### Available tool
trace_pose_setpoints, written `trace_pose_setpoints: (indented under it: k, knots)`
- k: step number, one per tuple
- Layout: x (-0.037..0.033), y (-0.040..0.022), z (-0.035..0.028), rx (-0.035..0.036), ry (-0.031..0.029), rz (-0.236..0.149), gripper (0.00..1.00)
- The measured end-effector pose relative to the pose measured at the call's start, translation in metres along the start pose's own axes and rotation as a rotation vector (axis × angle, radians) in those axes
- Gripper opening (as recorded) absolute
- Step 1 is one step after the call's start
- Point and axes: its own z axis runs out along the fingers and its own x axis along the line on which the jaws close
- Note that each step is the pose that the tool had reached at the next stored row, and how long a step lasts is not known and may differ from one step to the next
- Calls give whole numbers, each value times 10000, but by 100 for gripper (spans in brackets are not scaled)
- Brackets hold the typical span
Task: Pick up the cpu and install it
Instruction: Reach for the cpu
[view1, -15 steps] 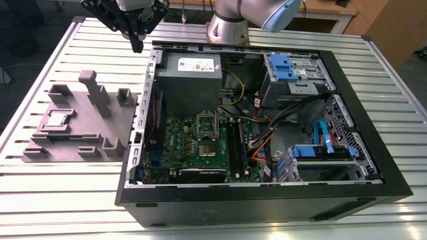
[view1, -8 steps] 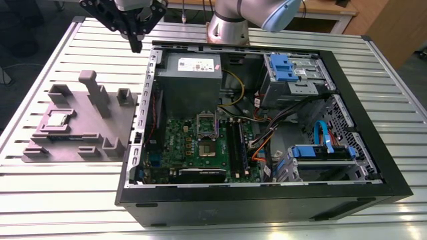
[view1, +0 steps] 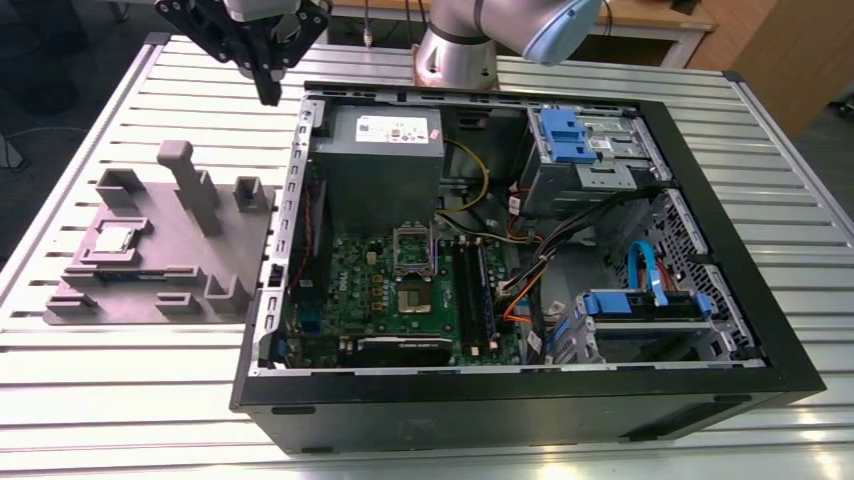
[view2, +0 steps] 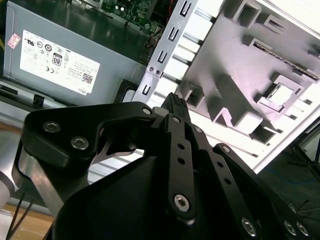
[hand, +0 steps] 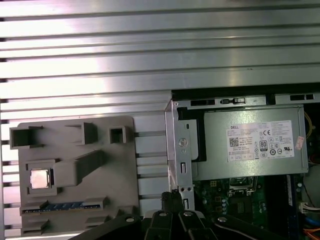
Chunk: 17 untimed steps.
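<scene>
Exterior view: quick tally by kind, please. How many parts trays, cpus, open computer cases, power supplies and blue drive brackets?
Grey parts tray: 1
cpu: 1
Open computer case: 1
Power supply: 1
Blue drive brackets: 2
Total: 6

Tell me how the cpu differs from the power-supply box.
The cpu is a small flat square chip; the power-supply box is far bigger. The cpu lies in a recess of the grey holder, the box sits inside the computer case. The box bears a white label; the cpu's top looks bare. Both have grey metal tops.
</scene>
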Motion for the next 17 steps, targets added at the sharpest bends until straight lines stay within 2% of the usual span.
trace_pose_setpoints:
  k: [17]
  knots:
    - [64,-5,-2,-1,0,-1,10]
